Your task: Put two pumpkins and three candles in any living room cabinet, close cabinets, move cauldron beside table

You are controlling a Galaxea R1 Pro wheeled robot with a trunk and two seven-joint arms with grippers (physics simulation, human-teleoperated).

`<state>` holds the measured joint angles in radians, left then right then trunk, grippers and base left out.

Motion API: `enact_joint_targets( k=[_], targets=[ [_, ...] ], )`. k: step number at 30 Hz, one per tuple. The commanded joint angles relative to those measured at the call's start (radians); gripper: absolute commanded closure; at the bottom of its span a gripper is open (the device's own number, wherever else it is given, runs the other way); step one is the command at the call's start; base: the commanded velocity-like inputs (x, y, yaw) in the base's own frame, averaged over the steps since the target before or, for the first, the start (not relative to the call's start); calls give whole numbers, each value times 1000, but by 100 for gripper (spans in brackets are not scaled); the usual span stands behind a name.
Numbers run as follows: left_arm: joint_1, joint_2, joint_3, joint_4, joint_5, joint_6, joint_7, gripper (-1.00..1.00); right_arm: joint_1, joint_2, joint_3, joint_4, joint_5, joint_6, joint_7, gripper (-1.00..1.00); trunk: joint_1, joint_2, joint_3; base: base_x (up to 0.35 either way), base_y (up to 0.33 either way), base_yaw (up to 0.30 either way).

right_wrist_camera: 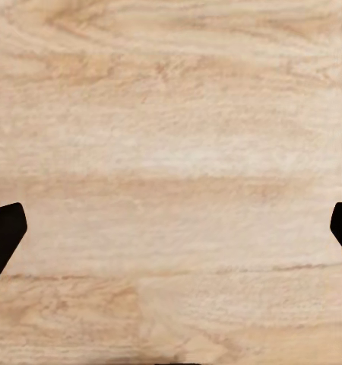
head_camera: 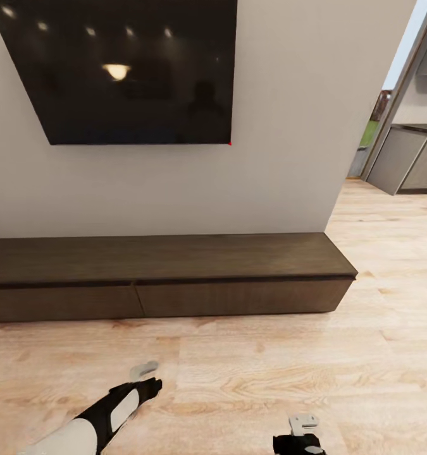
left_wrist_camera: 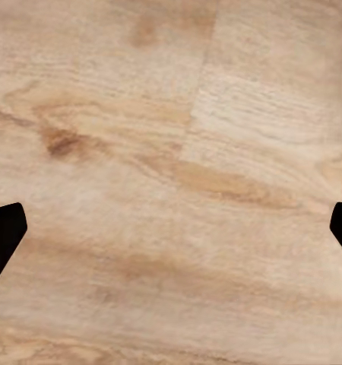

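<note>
The cabinet [head_camera: 169, 268], a long low dark-brown wood console, stands against the pale wall across the head view, with both wide drawer fronts flush and shut. Its top is bare. My left gripper [head_camera: 143, 370] hangs over the floor in front of it, low in the head view; my right gripper [head_camera: 303, 422] sits near the bottom edge. In both wrist views the dark fingertips [left_wrist_camera: 4, 232] [right_wrist_camera: 4, 228] stand wide apart over bare floorboards, so both grippers are open and hold nothing. The pumpkins, candles and cauldron are out of view.
A large black TV [head_camera: 121, 69] hangs on the wall above the cabinet. Light wood floor [head_camera: 257, 373] stretches in front of me. To the right, past the wall's end, a doorway opens onto grey kitchen units [head_camera: 406, 161].
</note>
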<state>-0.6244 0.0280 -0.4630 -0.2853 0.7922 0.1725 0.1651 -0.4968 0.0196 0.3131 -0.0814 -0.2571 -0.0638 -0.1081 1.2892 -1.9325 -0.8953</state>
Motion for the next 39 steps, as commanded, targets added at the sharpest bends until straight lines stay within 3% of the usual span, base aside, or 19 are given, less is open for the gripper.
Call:
enact_joint_targets(
  k=[1,4,5,10,12,13,15,17,20,21,24,28,30,34,36,39],
  targets=[
    [-2,1,0,-23,-3,20,1,-100,0,0,0,-15,22,2,-4,-100,0,0,0,0,0,0],
    [-23,2,0,-96,-12,123,2,-100,0,1,-1,-39,143,5,-10,-100,0,0,0,0,0,0],
    [-62,1,0,-210,-15,324,1,-100,-5,6,-3,-47,362,42,-93,-100,0,0,0,0,0,0],
    [-73,-6,-1,-460,-15,588,-1,-100,-10,28,-3,-93,548,192,-324,-100,0,0,0,0,0,0],
    [-76,-15,-1,-544,-15,654,-1,-100,-11,35,-3,-100,603,218,-354,-100,0,0,0,0,0,0],
    [-93,-27,-1,-596,-15,697,-1,-100,-11,44,-3,-103,653,235,-365,-100,0,0,0,0,0,0],
    [-135,-44,0,-645,-11,751,-2,-100,-11,56,-3,-105,720,246,-375,-100,0,0,0,0,0,0],
    [-202,-80,1,-667,-7,793,-3,-100,-11,77,-4,-103,777,251,-385,-100,0,0,0,0,0,0],
    [-261,-106,2,-678,3,808,-6,-100,-11,108,-3,-100,804,254,-394,-100,0,0,0,0,0,0],
    [-288,-116,3,-687,22,810,-19,-100,-11,123,-2,-98,827,256,-404,-100,0,0,0,0,0,0],
    [-329,-124,3,-704,79,808,-98,-100,-11,139,10,-98,918,290,-410,-100,0,0,0,0,0,0],
    [-353,-120,18,-736,105,791,-198,-100,-11,149,28,-101,1003,379,-415,-100,0,0,0,0,0,0],
    [-355,-114,46,-769,107,774,-221,-100,-11,150,59,-102,1053,407,-418,-100,0,0,0,0,0,0],
    [-355,-103,85,-790,108,718,-235,-100,-12,148,170,-107,1208,422,-420,-100,0,0,0,0,0,0],
    [-354,-101,91,-790,109,691,-236,-100,-19,147,192,-110,1243,424,-419,-100,0,0,0,0,0,0],
    [-354,-99,97,-795,112,675,-237,-100,-84,149,211,-112,1303,425,-412,-100,0,0,0,0,0,0]
  ],
)
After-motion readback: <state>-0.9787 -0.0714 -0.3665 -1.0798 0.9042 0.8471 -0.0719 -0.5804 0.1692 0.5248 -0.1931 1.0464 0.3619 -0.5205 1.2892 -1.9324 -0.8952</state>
